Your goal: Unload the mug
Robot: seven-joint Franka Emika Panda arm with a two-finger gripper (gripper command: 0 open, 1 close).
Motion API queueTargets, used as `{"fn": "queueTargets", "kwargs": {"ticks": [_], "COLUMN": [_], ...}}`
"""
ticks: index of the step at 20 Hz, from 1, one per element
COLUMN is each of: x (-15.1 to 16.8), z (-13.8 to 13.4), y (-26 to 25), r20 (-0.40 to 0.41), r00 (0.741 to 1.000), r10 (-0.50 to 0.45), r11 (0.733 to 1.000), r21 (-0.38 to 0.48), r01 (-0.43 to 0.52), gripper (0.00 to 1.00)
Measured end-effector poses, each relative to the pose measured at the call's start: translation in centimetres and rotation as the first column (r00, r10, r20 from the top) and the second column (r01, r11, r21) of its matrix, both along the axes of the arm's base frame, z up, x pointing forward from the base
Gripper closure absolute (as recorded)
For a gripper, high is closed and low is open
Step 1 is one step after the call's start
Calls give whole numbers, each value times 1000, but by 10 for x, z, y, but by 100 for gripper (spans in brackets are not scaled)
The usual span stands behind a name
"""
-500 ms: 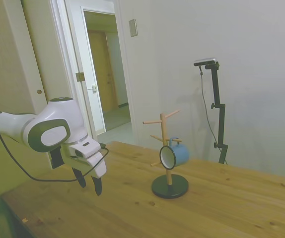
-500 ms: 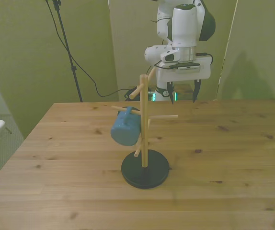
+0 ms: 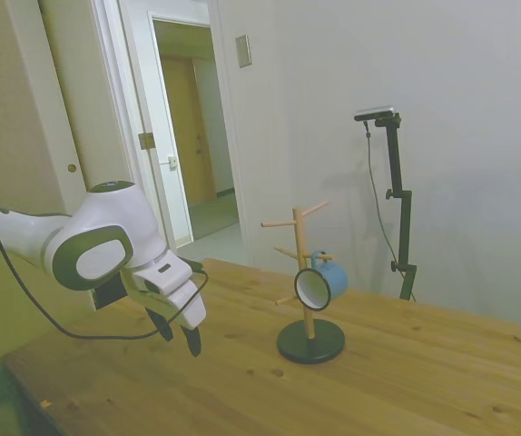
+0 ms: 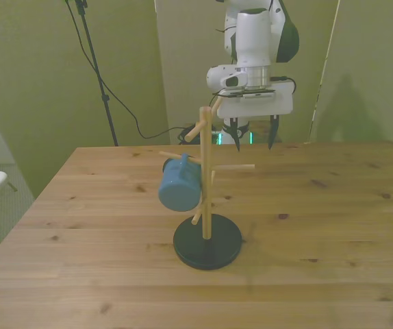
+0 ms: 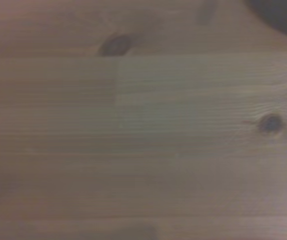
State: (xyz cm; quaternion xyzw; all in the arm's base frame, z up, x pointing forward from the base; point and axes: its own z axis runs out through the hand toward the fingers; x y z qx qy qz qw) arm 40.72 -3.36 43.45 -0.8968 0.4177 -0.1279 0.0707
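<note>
Side, front and wrist views. The surface (image 3: 442,363) is a wooden top of pale jointed planks with dark knots; the wrist view shows only a blurred patch of this grain, two knots, and a dark curved edge at one corner. On the surface stands a mug tree (image 4: 207,185): a wooden post with slanted pegs on a round black base (image 3: 310,341). The mug (image 4: 180,185), blue with a white inside, hangs by its handle from a peg on the front view's left of the post, clear of the surface; in the side view its mouth (image 3: 312,288) faces the camera. The gripper (image 4: 251,142) hangs above the surface behind the tree in the front view, well apart from the mug, jaws released and spread, holding nothing. The room has plain pale walls; the side view shows an open doorway (image 3: 192,154) onto a corridor with a further door.
</note>
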Motion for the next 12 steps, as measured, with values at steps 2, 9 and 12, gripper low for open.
{"fn": "queueTargets", "kwargs": {"ticks": [2, 9, 12], "x": [-5, -17, -20], "z": [3, 5, 5], "y": [-13, -58, -77], "r20": [62, 228, 286], "r00": [998, 968, 951], "r10": [-29, -108, -121], "r11": [1000, 993, 991], "r21": [-5, -24, -28], "r01": [30, 116, 134], "gripper": [0, 0, 0]}}
